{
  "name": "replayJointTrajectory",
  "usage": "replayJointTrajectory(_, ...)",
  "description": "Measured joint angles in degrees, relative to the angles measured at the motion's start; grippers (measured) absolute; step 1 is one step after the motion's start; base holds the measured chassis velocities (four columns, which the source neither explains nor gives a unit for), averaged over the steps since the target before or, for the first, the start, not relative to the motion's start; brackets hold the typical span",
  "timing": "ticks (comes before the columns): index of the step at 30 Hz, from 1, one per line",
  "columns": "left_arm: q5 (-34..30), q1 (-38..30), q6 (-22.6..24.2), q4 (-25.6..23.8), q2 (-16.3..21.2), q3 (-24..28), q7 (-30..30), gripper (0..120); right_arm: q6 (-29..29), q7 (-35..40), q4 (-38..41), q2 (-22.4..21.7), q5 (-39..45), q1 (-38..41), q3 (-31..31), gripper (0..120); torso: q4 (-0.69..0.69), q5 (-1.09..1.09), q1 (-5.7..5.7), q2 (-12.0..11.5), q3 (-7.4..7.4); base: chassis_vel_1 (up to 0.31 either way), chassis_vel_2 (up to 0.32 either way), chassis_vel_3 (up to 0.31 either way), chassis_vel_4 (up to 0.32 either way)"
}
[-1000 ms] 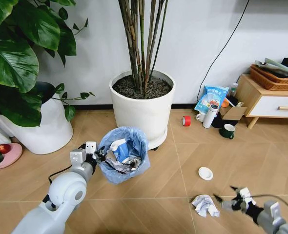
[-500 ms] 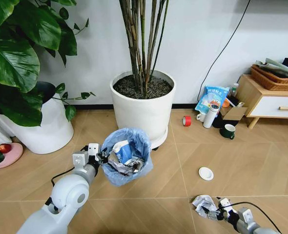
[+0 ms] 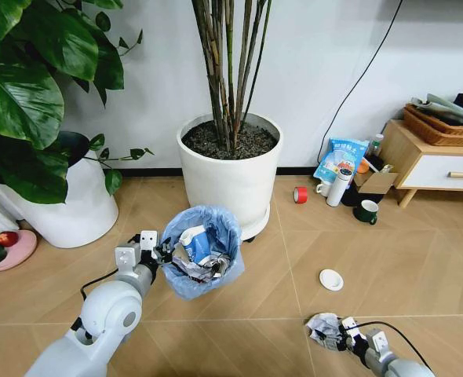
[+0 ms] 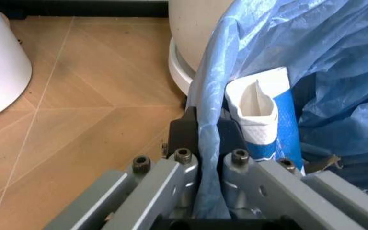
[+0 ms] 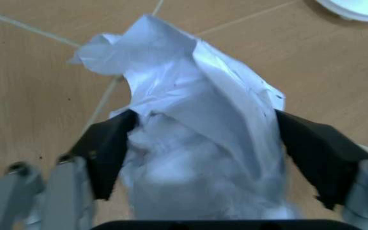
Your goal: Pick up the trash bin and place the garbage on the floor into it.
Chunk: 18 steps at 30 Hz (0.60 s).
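The trash bin, lined with a crinkly light-blue bag, hangs just above the floor in front of the big white pot. My left gripper is shut on its near rim; the left wrist view shows the fingers pinching bag and rim. A blue-white carton and other litter lie inside. Crumpled white paper lies on the floor at the lower right. My right gripper is open with one finger on each side of the paper. A white round lid lies on the floor beyond it.
A large white planter stands right behind the bin, and another white pot sits at the left. A red tape roll, a green mug and a wooden cabinet are at the back right.
My right gripper has come down and slightly left to the crumpled paper and now straddles it. The bin in my left gripper has shifted slightly.
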Motion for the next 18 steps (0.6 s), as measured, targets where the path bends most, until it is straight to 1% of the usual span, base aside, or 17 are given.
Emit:
replayJointTrajectory(1,-0.02,-0.02,0.00,0.01,0.01,0.00,-0.01,0,0.07,0.10,-0.37,0.09,0.00,0.19,-0.14,73,0.00,0.01,0.00,0.00,0.00,0.000,0.000,0.000,0.000)
replayJointTrajectory(2,-0.03,-0.05,-0.01,0.02,0.04,-0.02,-0.04,0,0.44,0.21,-0.83,0.22,-0.05,0.38,-0.23,66,0.00,0.01,0.00,0.00,0.00,0.000,0.000,0.000,0.000)
replayJointTrajectory(3,-0.06,-0.09,-0.02,0.03,0.06,-0.03,-0.06,0,0.84,0.41,-1.18,0.33,-0.20,0.50,-0.31,62,0.00,0.01,0.00,0.00,0.00,0.000,0.000,0.000,0.000)
replayJointTrajectory(4,-0.08,-0.10,-0.02,0.05,0.07,-0.05,-0.08,0,0.97,0.54,-1.30,0.39,-0.24,0.51,-0.34,58,0.00,0.01,0.00,0.00,0.00,0.000,0.000,0.000,0.000)
replayJointTrajectory(5,-0.08,-0.10,-0.02,0.05,0.07,-0.05,-0.08,0,0.97,0.54,-1.30,0.39,-0.24,0.51,-0.34,58,0.00,0.01,0.00,0.00,0.00,0.000,0.000,0.000,0.000)
replayJointTrajectory(7,-0.15,-0.13,-0.02,0.10,0.10,-0.05,-0.12,0,1.11,1.12,-1.37,0.67,-0.21,0.50,-0.35,46,0.00,0.01,0.00,0.00,0.00,0.000,0.000,0.000,0.000)
replayJointTrajectory(8,-0.15,-0.13,-0.02,0.10,0.10,-0.05,-0.12,0,1.11,1.12,-1.37,0.67,-0.21,0.50,-0.35,46,0.00,0.01,0.00,0.00,0.00,0.000,0.000,0.000,0.000)
replayJointTrajectory(11,-0.21,-0.22,-0.03,0.23,0.11,0.04,-0.15,0,1.56,1.78,-1.40,1.29,-0.07,0.38,-0.24,33,0.00,0.02,0.00,0.00,0.00,0.000,0.000,0.000,0.000)
replayJointTrajectory(12,-0.21,-0.22,-0.03,0.23,0.11,0.04,-0.15,0,1.56,1.78,-1.40,1.29,-0.07,0.38,-0.24,33,0.00,0.02,0.00,0.00,0.00,0.000,0.000,0.000,0.000)
replayJointTrajectory(14,-0.25,-0.30,-0.03,0.34,0.19,0.15,-0.16,0,1.73,2.21,-1.06,1.55,0.52,0.15,-0.09,22,0.00,0.03,0.00,0.00,0.00,0.000,0.000,0.000,0.000)
replayJointTrajectory(15,-0.26,-0.33,-0.02,0.38,0.23,0.19,-0.15,0,1.75,2.35,-0.90,1.61,0.68,0.11,0.01,18,0.00,0.03,0.00,0.00,0.00,0.000,0.000,0.000,0.000)
replayJointTrajectory(16,-0.26,-0.33,-0.02,0.38,0.23,0.19,-0.15,0,1.75,2.35,-0.90,1.61,0.68,0.11,0.01,18,0.00,0.03,0.00,0.00,0.00,0.000,0.000,0.000,0.000)
replayJointTrajectory(17,-0.30,-0.36,-0.02,0.42,0.32,0.21,-0.13,0,1.76,2.55,-0.49,1.73,0.98,0.06,0.21,12,0.00,0.03,0.00,0.00,0.00,0.000,0.000,0.000,0.000)
replayJointTrajectory(18,-0.32,-0.39,-0.02,0.45,0.44,0.21,-0.11,0,1.74,2.77,-0.08,1.79,1.25,0.04,0.39,8,0.00,0.04,0.00,0.00,0.00,0.000,0.000,0.000,0.000)
